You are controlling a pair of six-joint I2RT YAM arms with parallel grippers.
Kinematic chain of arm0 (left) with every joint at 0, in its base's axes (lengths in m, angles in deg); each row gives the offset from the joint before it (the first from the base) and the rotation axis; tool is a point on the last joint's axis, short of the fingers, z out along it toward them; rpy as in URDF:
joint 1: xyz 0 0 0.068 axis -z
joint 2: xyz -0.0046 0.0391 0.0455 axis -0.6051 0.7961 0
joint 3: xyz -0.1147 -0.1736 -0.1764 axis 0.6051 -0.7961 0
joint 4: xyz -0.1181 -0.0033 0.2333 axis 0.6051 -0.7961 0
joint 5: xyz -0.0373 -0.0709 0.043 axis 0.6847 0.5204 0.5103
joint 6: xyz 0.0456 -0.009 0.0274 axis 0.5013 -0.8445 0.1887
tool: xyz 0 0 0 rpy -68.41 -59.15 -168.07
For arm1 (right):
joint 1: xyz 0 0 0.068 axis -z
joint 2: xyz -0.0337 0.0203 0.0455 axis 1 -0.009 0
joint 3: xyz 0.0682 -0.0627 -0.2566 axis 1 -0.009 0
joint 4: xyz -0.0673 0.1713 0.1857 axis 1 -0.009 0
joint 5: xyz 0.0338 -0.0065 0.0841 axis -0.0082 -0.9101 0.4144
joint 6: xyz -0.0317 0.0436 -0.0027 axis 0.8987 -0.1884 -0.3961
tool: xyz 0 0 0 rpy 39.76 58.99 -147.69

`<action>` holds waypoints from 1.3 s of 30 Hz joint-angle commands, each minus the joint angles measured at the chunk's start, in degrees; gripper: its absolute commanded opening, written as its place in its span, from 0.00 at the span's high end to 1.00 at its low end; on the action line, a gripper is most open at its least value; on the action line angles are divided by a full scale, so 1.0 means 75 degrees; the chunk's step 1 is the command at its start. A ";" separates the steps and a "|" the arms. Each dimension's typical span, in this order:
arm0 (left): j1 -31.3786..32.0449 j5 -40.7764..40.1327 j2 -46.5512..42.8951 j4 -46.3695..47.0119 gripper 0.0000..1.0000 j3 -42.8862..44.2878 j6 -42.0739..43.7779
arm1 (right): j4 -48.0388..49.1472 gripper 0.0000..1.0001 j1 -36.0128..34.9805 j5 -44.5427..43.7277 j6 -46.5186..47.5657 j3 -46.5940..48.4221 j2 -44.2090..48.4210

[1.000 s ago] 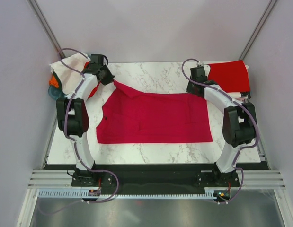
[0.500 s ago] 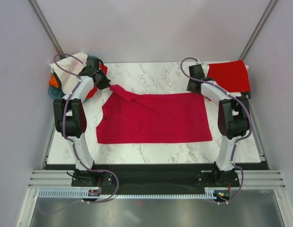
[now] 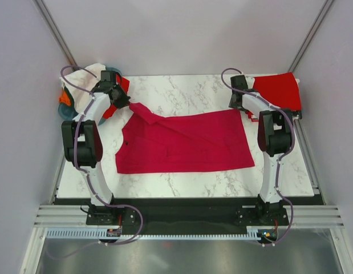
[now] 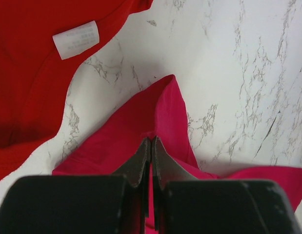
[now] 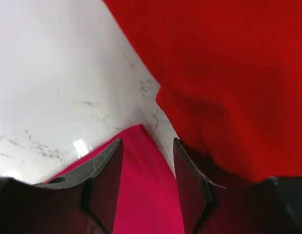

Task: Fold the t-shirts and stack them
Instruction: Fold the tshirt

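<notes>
Crimson shirt (image 3: 185,142) lies spread flat across the middle of the desk (image 3: 182,182), its near hem running straight along the lower part of the overhead frame with neither arm on it. At the far edge each arm is at a corner. Toward the upper left, the left gripper (image 3: 120,100) has its jaws closed on a thin pinch of crimson cloth by the collar, which rises in a small peak off the marble. Toward the upper right, the right gripper (image 5: 146,146) has its jaws open, one on each side of the far corner, which lies flat between them and is not gripped. Just beyond that corner sits a red shirt (image 3: 276,91), its edge right beside the open jaws. A tagged red shirt (image 4: 24,73) with a white label (image 4: 75,39) lies near the left pinch, at the foot of the pile (image 3: 79,83) in the upper left. The likely troubles are these. If the right jaws close slightly too far back, they could take the red shirt along with the corner, or miss the corner altogether. The left pinch is shallow and could slip under pull. With one corner lifted and the other not, the fold would come out skewed.
</notes>
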 commanded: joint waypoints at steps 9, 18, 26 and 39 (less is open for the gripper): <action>0.0052 0.0346 -0.0239 0.0230 0.98 0.0022 -0.0050 | -0.0054 0.50 0.0031 0.0318 0.0155 0.0889 -0.0713; 0.0239 0.0031 -0.0356 0.0254 0.98 0.0057 0.0079 | -0.0007 0.99 0.0042 0.0073 0.0155 0.0737 -0.0433; 0.0579 -0.0275 -0.0509 0.0219 0.98 0.0186 0.0231 | 0.0016 1.00 0.0054 -0.0372 0.0014 0.0106 0.0387; 0.0673 -0.0264 -0.0649 0.0113 0.98 0.0174 0.0102 | 0.0602 1.00 0.0346 -0.0480 -0.0782 -0.1687 0.2203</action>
